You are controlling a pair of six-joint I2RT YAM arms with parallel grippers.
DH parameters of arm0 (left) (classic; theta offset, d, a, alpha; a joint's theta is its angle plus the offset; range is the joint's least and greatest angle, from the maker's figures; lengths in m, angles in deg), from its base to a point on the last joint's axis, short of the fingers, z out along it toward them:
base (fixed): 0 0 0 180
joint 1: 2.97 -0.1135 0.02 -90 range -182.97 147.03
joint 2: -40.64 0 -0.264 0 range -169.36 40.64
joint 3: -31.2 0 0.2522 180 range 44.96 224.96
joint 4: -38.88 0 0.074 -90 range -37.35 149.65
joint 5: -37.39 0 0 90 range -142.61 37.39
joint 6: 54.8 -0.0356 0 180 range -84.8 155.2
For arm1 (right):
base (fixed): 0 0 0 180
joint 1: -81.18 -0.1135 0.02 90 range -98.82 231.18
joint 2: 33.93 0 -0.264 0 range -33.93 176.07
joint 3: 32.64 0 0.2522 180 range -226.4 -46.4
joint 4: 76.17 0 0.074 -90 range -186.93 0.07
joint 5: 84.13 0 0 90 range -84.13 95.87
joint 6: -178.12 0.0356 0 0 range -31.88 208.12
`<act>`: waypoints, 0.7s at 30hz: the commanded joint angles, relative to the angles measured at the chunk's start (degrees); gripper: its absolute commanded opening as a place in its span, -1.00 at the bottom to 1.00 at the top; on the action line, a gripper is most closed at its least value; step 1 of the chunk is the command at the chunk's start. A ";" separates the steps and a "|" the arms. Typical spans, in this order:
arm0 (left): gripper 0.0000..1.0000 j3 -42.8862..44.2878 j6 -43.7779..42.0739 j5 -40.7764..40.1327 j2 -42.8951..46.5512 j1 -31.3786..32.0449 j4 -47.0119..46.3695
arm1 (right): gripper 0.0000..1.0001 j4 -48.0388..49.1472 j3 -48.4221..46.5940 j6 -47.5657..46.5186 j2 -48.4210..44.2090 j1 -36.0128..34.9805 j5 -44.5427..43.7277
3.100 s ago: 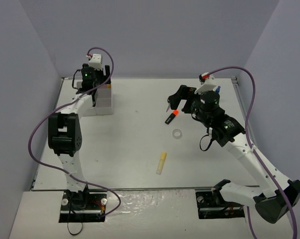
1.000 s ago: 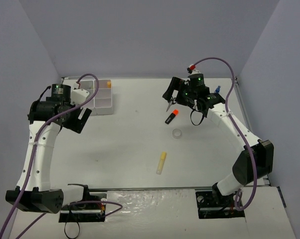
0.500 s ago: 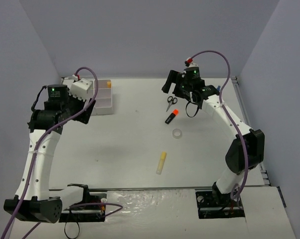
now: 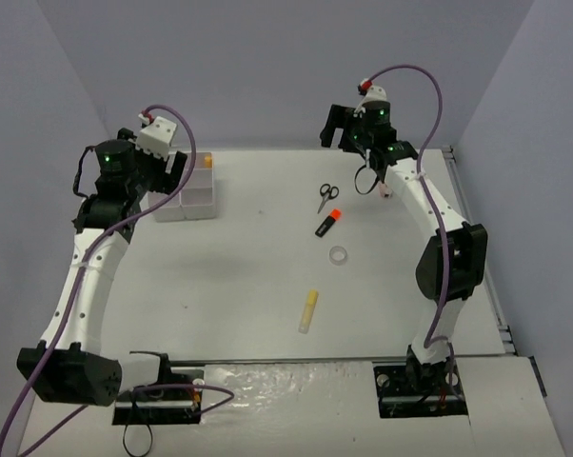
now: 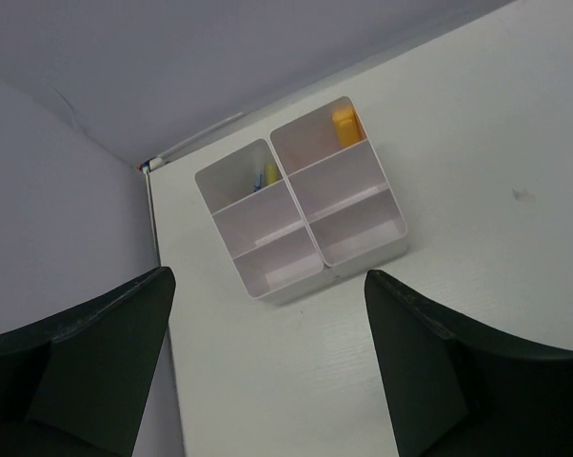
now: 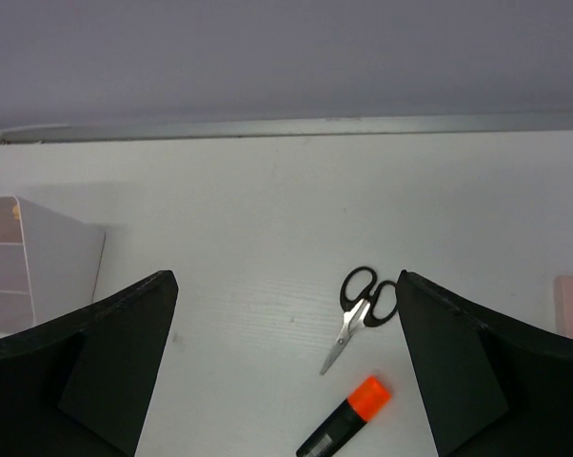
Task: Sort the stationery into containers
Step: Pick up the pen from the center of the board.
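Top external view: both arms reach over the far part of the worktop [image 4: 239, 276], with loose stationery right of centre and the tray [image 4: 199, 195] at far left.
Left fingers [image 5: 87, 371] and right fingers [image 6: 87, 362] stand wide apart with nothing between them. The tray sits close to the worktop's left edge and near the far wall, and the left arm covers part of it from above. An orange-yellow item [image 5: 345, 126] lies in its far right compartment; a small yellow-and-blue thing [image 5: 266, 177] in the far left one is too small to identify. Scissors [image 4: 326, 197], marker [image 4: 327, 224], tape ring [image 4: 339, 255] and yellow stick [image 4: 308, 311] lie apart in a loose line from far to near. Bare worktop separates them from the tray. The pink piece [image 6: 572, 295] is cut off at the right edge of the right wrist view.
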 commanded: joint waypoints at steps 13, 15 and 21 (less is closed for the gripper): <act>0.56 3.32 -1.00 -2.30 -8.07 2.14 -12.53 | 0.93 3.67 -6.27 3.40 4.42 2.74 -3.79; 0.56 2.15 -2.86 -0.34 -8.25 2.10 -10.87 | 0.93 1.85 -6.27 4.90 4.35 3.16 -3.79; 0.55 3.51 -7.59 0.14 -13.28 3.18 0.85 | 0.92 -3.95 -5.77 7.08 3.34 3.77 -6.47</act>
